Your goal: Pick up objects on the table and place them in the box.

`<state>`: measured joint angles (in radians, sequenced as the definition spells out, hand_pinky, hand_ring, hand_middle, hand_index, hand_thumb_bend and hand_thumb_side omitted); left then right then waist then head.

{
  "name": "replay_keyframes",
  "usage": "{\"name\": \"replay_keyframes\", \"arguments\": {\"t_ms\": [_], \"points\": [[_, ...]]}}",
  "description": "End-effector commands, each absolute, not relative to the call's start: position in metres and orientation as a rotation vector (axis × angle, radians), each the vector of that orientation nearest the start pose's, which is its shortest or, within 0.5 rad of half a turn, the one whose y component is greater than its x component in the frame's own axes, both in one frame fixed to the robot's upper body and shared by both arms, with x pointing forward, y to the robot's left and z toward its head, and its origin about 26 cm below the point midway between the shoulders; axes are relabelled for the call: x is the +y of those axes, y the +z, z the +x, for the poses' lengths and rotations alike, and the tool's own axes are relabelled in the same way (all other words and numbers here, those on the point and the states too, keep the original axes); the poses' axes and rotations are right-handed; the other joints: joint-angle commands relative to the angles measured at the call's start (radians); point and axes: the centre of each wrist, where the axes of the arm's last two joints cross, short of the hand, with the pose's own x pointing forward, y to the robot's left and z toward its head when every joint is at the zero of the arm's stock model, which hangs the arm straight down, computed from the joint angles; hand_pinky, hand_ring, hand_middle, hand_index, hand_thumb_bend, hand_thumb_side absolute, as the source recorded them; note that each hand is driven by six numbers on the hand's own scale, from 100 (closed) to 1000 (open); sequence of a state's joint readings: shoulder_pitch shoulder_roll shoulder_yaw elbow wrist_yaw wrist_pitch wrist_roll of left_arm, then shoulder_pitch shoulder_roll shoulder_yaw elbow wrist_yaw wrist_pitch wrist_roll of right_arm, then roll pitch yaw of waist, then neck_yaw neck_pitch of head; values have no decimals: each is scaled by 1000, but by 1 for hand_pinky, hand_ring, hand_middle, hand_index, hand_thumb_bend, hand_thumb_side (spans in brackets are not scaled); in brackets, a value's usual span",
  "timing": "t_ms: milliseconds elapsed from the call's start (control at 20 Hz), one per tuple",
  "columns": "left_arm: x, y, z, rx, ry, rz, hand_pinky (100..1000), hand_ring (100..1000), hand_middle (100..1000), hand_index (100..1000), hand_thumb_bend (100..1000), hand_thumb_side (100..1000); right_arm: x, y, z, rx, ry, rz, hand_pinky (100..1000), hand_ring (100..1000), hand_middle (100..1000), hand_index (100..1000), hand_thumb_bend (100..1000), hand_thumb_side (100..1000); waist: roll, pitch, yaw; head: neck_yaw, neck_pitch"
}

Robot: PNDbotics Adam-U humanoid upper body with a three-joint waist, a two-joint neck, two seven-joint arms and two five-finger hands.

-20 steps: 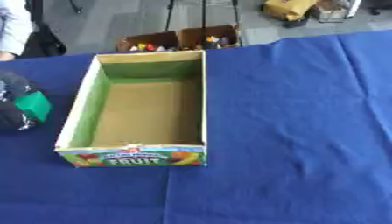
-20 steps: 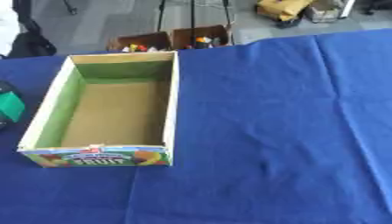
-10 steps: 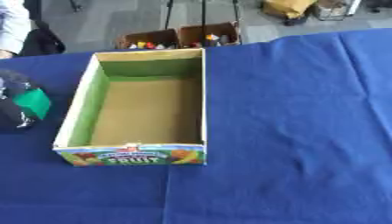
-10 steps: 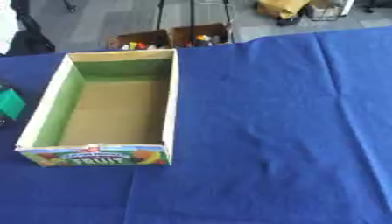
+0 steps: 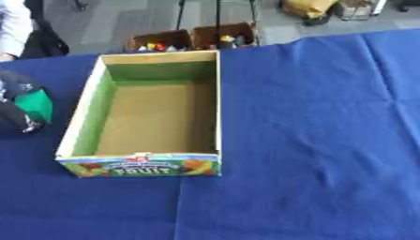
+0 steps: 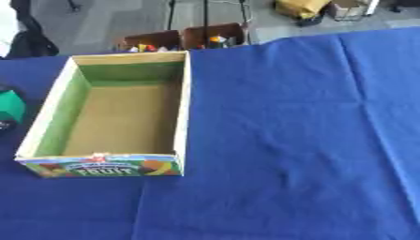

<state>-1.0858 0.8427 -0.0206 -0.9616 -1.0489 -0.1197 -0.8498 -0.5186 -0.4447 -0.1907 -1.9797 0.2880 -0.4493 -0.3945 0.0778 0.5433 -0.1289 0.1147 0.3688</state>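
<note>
An open cardboard fruit box (image 5: 80, 123) with green inner walls and a brown floor stands on the blue cloth, left of centre, and nothing lies inside it. At the left edge, beside the box's left wall, my black left hand (image 5: 15, 112) is curled round a green object (image 5: 38, 105). Only part of that hand and object shows; in the right eye view just a corner of the green object (image 6: 10, 106) is seen. My right hand appears in no view.
The blue tablecloth (image 5: 311, 140) covers the whole table, with creases to the right of the box. Beyond the far edge, two brown crates (image 5: 195, 37) with small coloured things stand on the floor. A person's sleeve (image 5: 11, 28) shows at the top left.
The whole picture has shifted slightly. My left hand with the green object stays beside the box's left wall.
</note>
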Motion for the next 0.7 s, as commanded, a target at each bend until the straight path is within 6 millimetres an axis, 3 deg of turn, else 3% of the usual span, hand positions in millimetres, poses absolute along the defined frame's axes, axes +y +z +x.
{"name": "replay_keyframes", "arguments": {"t_ms": [50,250,700], "points": [[421,384,420,-902,-1346,1247,520,535,611,750,100,345,-304,298,301,3027,-124,784,727,690,450,665,100,757,-2,-33,3,0,1],[419,384,420,-931,-1334,1306,453,490,576,682,100,338,-304,297,301,3032,-115,782,727,690,451,664,100,755,-1,-41,5,3,4],[415,389,420,-973,-1334,1359,412,467,554,665,100,396,-304,292,301,3051,-91,789,727,687,458,662,100,748,8,-81,17,-2,24]]}}
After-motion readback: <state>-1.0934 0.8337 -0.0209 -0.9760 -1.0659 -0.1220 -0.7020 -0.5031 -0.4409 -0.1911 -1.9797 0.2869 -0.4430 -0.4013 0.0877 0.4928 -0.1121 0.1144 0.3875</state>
